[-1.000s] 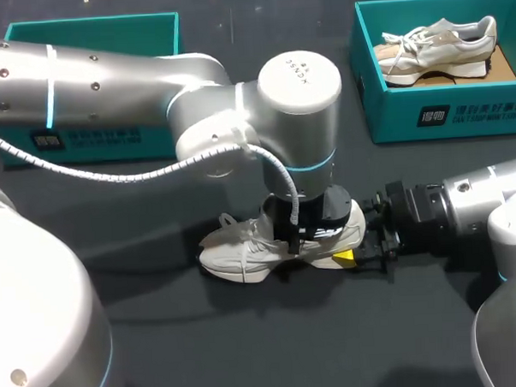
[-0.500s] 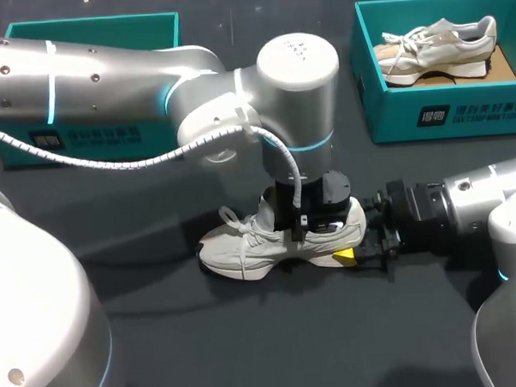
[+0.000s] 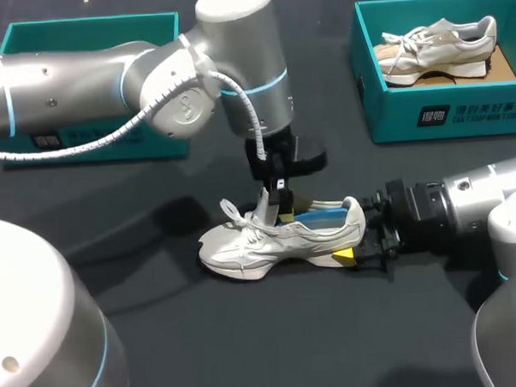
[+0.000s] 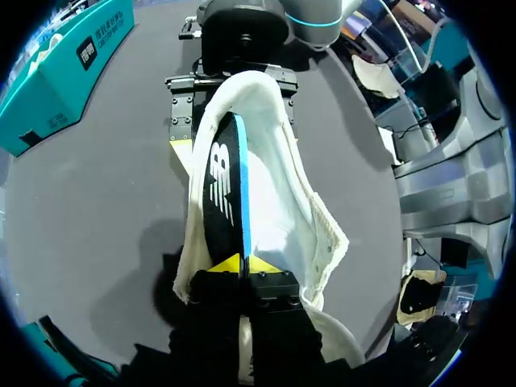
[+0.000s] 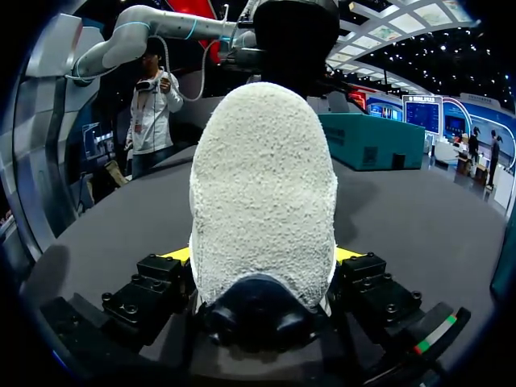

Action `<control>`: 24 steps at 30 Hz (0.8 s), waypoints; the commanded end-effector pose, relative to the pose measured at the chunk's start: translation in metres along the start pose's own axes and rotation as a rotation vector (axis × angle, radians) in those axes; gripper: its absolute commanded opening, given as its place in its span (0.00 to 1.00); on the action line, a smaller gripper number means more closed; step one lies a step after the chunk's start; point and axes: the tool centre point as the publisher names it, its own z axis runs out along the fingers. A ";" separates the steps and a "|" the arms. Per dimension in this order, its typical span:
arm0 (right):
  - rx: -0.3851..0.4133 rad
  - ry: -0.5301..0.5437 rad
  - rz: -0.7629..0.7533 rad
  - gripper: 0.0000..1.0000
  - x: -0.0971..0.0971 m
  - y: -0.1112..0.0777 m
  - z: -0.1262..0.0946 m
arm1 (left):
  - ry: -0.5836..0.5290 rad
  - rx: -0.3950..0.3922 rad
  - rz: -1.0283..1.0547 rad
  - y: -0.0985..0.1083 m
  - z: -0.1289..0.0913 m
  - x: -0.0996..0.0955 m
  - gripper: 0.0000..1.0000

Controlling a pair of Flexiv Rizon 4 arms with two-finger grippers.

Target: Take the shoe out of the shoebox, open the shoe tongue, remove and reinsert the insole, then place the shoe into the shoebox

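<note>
— What has changed in the last second?
— The left gripper [image 4: 243,264] has risen from down in the sneaker's [image 3: 260,245] opening to just above its laces. The insole [image 4: 226,185] has come up with it. The sneaker itself has not shifted.
— How does that gripper hold it?
— Its yellow tips are pinched together on the insole, one on each face. The insole stands on edge, black with a blue rim, and runs from the gripper back toward the sneaker's heel, partly lifted out of the opening.
— And the other one?
— The right gripper [image 5: 260,255] sits at the sneaker's heel, with a finger pressed against each side, clamping it.
— Where is the sneaker?
— Upright on its sole on the dark table [image 3: 248,348], toe pointing away from the right gripper.
— Anything else?
— Beyond the sneaker, on the right arm's side, a teal shoebox [image 3: 370,103] stands well apart with a second sneaker [image 3: 440,41] inside. Another teal box [image 3: 97,33] stands beyond the sneaker on the left arm's side, also well apart.
</note>
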 end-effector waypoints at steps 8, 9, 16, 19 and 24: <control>0.005 0.000 0.000 0.00 0.003 0.000 0.001 | 0.021 0.167 0.049 0.008 -0.016 0.015 0.00; 0.005 0.000 0.000 0.00 0.003 0.000 0.001 | 0.025 0.178 0.049 0.007 -0.017 0.016 0.00; 0.005 0.000 0.000 0.00 0.003 0.000 0.001 | 0.012 0.237 0.059 0.003 -0.030 0.021 0.00; 0.005 0.000 0.000 0.00 0.003 0.000 0.001 | 0.013 0.254 0.064 0.000 -0.033 0.022 0.00; 0.005 0.000 0.000 0.00 0.003 0.000 0.001 | -0.010 0.255 0.048 -0.009 -0.032 0.025 0.00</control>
